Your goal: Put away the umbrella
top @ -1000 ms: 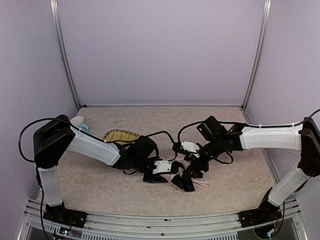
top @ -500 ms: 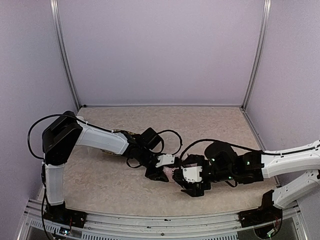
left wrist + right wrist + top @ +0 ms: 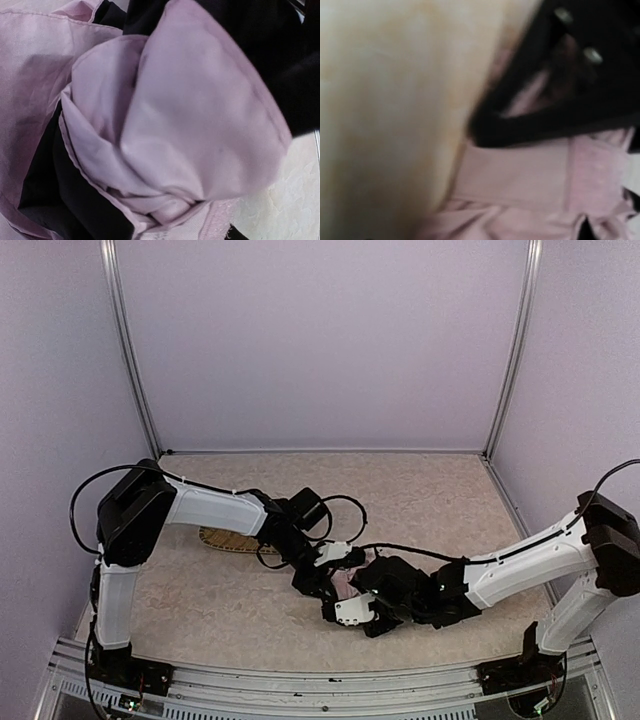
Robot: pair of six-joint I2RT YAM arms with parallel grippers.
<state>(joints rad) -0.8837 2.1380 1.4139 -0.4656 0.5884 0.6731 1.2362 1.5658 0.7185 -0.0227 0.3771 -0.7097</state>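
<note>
The umbrella (image 3: 346, 586) shows from above only as a sliver of pale pink between the two gripper heads at the table's middle. My left gripper (image 3: 322, 586) comes in from the left and sits on it. Bunched pink folds of the umbrella (image 3: 190, 110) fill the left wrist view, packed in where the jaws are, with dark parts around them. My right gripper (image 3: 347, 613) lies low just in front of it. The right wrist view is blurred: pink fabric of the umbrella (image 3: 530, 175) under a black part (image 3: 560, 115), its own fingers unseen.
A woven yellow straw mat (image 3: 225, 540) lies flat behind the left arm. Black cables loop over the table near both wrists. Lilac walls close off the left, back and right, and a metal rail (image 3: 320, 680) runs along the near edge.
The right arm has come down a little, its gripper staying close by the umbrella. The left arm has shifted slightly right and back, staying on the umbrella.
</note>
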